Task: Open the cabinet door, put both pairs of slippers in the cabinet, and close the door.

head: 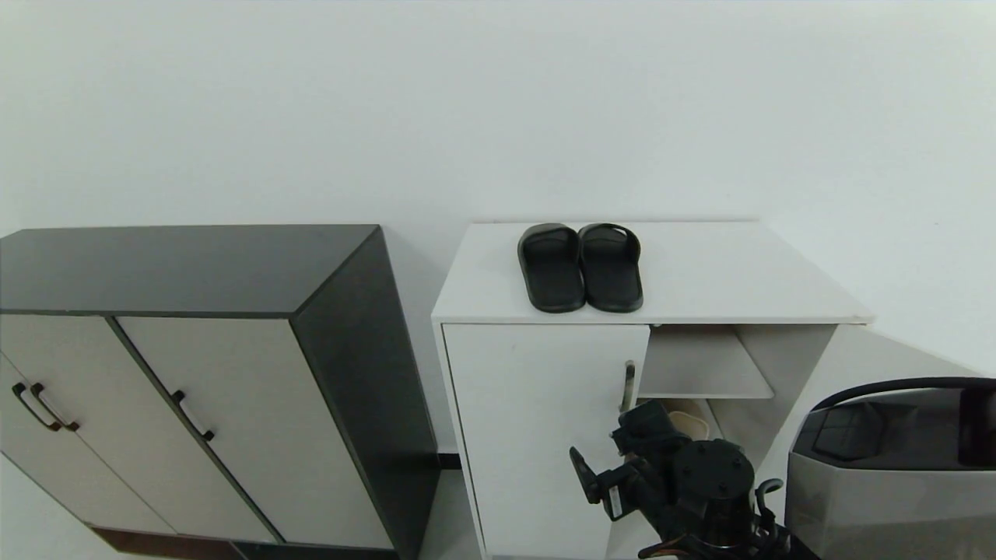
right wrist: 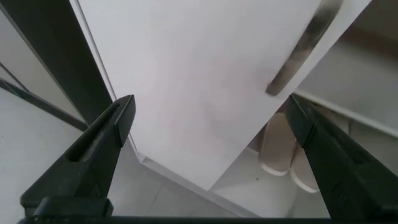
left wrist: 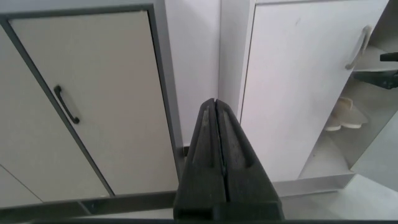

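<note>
no text, number or sign can be read in any of the views. the only label-like thing is a small white sticker on the right arm, at about 5 o'clock in the head view and just below the door handle of the white cabinet. whatever is printed on it is too small to make out.
</note>
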